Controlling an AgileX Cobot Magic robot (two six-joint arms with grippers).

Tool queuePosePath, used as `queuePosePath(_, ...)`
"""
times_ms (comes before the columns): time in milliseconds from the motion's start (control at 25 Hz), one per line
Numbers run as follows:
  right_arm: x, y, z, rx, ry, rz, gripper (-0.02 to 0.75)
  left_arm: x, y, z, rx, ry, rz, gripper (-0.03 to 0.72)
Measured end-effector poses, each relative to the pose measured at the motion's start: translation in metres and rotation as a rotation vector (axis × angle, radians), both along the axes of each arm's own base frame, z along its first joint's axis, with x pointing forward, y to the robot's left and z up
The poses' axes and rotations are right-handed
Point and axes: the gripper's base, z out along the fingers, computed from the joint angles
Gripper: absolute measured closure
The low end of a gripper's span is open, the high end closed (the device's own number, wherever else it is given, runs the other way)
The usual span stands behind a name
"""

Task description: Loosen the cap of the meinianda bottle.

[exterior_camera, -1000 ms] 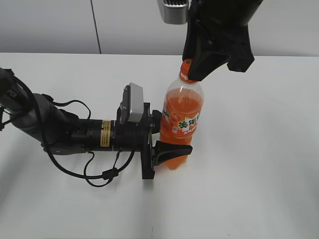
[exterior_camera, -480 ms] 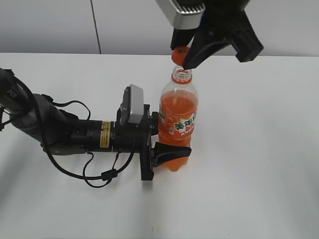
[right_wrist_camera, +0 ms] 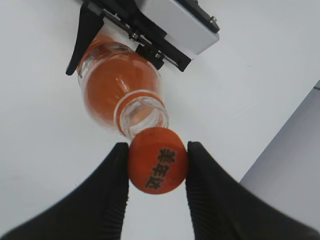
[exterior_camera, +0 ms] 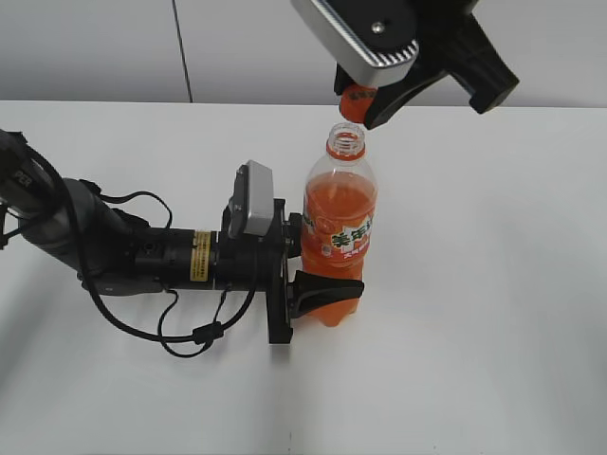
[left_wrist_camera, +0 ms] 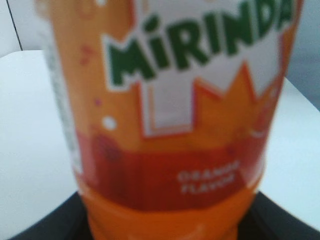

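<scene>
**Right jaws.** Clenched on the cap, one dark ribbed finger pressed to each side of it. The right gripper hangs above the bottle mouth and a little toward the far side. The cap is orange and round, with dark characters across its top.

**Left jaws.** Grasping the meinianda bottle low on its body; in the exterior view the left gripper comes in flat along the tabletop and the dark fingers wrap the ribbed lower part. The left wrist view is filled by the blurred label, the dark jaws just showing at the bottom corners.

**Change.** A second ago the cap sat on the neck under the right gripper. Half a second ago it was already clear of the threads. Now it is carried a little higher, and the open mouth stands bare above the orange neck ring. Judgement: the loosening is done and passed, since the cap is fully off, not merely slackened. The bottle stands upright and holds the same spot.

**Surface.** Plain white tabletop, matte, with nothing else lying on it. The left arm and its looping black cables rest across it.

**Room.** Pale grey wall panels behind, with one dark vertical seam.
</scene>
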Motion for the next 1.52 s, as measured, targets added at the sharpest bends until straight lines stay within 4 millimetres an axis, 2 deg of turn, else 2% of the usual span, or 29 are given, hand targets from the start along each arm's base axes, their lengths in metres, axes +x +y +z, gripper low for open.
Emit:
queuePosePath(120, -0.004, 0.000, 0.006, 0.053, 0.033, -0.116, 0.473, 0.000, 0.000, 0.000, 0.000, 0.000, 0.000, 0.297)
queuePosePath(360, -0.007, -0.005, 0.034, 0.322, 0.186, -0.769, 0.473, 0.001, 0.000, 0.001, -0.006, 0.002, 0.014, 0.297)
queuePosePath(520, -0.002, -0.011, 0.036, 0.439, 0.261, -1.163, 0.473, 0.004, 0.000, 0.001, -0.018, 0.011, 0.049, 0.297)
queuePosePath(600, 0.002, -0.017, 0.036, 0.486, 0.304, -1.308, 0.473, 0.005, 0.000, 0.001, -0.021, 0.014, 0.065, 0.297)
queuePosePath(760, 0.019, -0.041, 0.036, 0.544, 0.328, -1.499, 0.473, 0.006, 0.000, 0.000, -0.025, 0.020, 0.078, 0.297)
queuePosePath(920, 0.042, -0.085, 0.029, 0.565, 0.324, -1.672, 0.473, 0.006, 0.000, 0.000, -0.028, 0.022, 0.081, 0.293)
queuePosePath(1080, 0.055, -0.129, -0.001, 0.511, 0.382, -1.841, 0.473, 0.006, 0.000, 0.000, -0.028, 0.023, 0.083, 0.301)
queuePosePath(1200, 0.061, -0.151, -0.033, 0.513, 0.396, -1.919, 0.473, 0.007, 0.000, 0.000, -0.029, 0.025, 0.085, 0.301)
queuePosePath(1360, 0.068, -0.173, -0.085, 0.522, 0.395, -2.005, 0.473, 0.007, 0.000, 0.000, -0.029, 0.025, 0.085, 0.301)
queuePosePath(1520, 0.077, -0.181, -0.140, 0.457, 0.408, -2.054, 0.473, 0.007, 0.000, 0.000, -0.030, 0.025, 0.084, 0.301)
